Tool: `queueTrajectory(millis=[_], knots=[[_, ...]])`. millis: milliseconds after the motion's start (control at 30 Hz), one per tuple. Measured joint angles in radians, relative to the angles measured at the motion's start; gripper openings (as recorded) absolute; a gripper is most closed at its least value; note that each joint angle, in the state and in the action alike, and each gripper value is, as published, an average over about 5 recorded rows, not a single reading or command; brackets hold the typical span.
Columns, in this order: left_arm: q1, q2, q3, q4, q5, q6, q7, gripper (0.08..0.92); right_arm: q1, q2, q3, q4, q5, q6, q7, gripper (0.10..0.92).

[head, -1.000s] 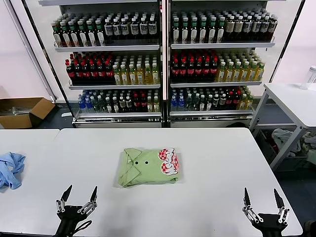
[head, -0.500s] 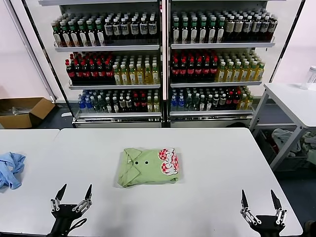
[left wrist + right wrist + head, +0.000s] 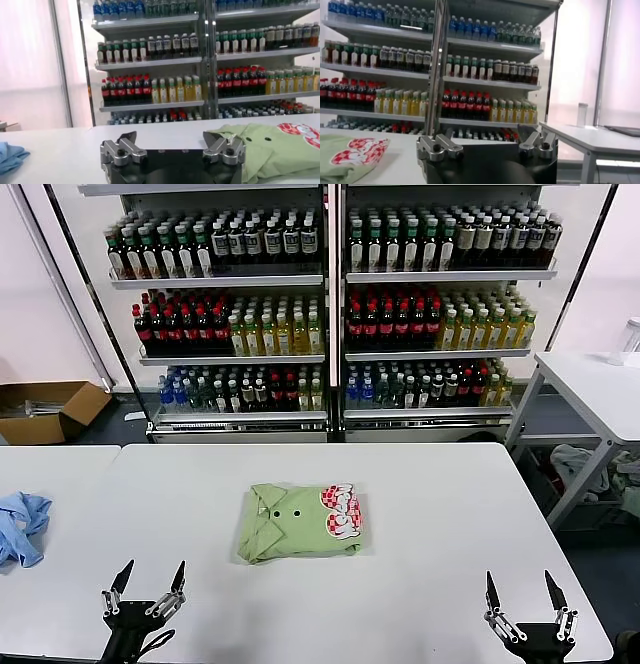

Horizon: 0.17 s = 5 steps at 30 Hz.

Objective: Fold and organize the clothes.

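Note:
The light green polo shirt (image 3: 298, 522) lies folded in a neat rectangle at the middle of the white table (image 3: 420, 504), collar and dark buttons up, with the red-and-white checkered graphic (image 3: 343, 511) on its right part. It also shows in the left wrist view (image 3: 270, 146) and in the right wrist view (image 3: 347, 155). My left gripper (image 3: 149, 582) is open and empty at the table's front left, well short of the shirt; it also shows in the left wrist view (image 3: 170, 138). My right gripper (image 3: 520, 586) is open and empty at the front right; it also shows in the right wrist view (image 3: 488, 137).
A light blue cloth (image 3: 20, 524) lies at the table's left edge. Shelves of drink bottles (image 3: 330, 314) stand behind the table. A cardboard box (image 3: 45, 409) sits on the floor at the left. A second white table (image 3: 595, 389) stands at the right.
Both grippers have barely moved and have stayed open. The left one has shifted a little left. The shirt has not moved.

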Motion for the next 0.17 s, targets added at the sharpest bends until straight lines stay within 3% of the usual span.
queueTrajectory(millis=[167], knots=[[-0.001,0.000,0.002,0.000,0.001,0.000,0.000,0.823,-0.001,-0.001,0.001,0.003,0.002,0.000,-0.001,0.823]])
